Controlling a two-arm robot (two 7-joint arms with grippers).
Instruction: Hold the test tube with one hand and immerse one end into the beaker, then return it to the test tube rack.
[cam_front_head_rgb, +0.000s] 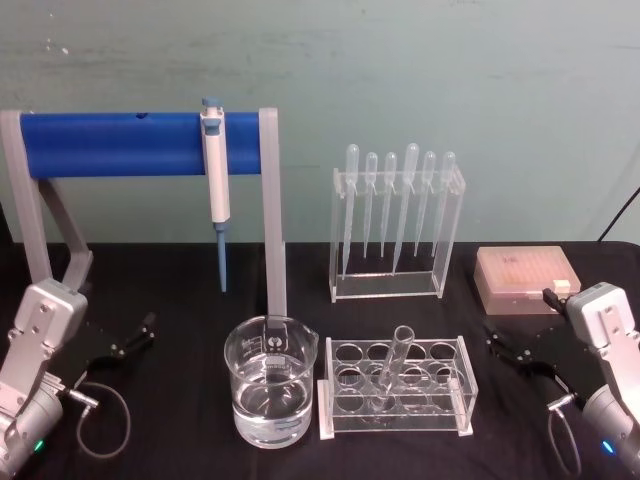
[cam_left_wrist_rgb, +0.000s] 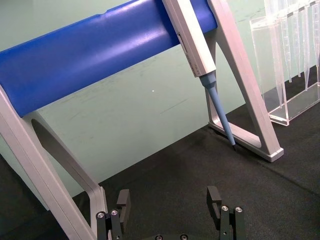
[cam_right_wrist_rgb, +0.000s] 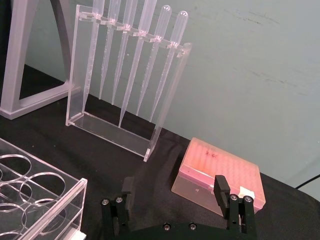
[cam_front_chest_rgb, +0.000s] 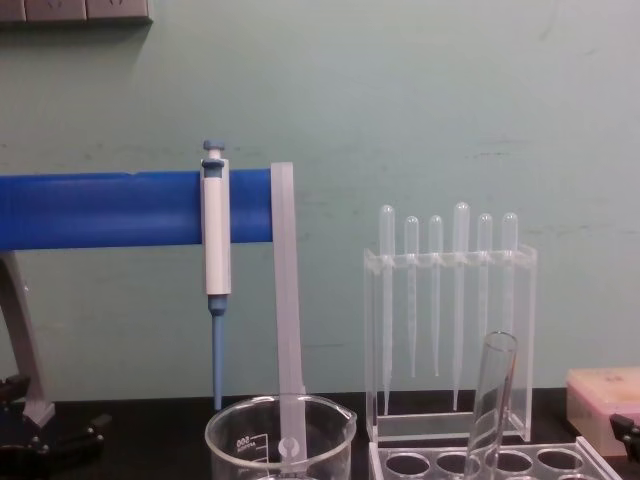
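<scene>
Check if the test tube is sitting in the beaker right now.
No, the test tube leans in the rack, beside the beaker.

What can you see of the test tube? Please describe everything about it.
The test tube is clear glass with an open, rimmed top. It stands tilted in a middle hole of the clear test tube rack, its top leaning to the right. The beaker stands left of the rack. Only the rack touches the tube.
</scene>
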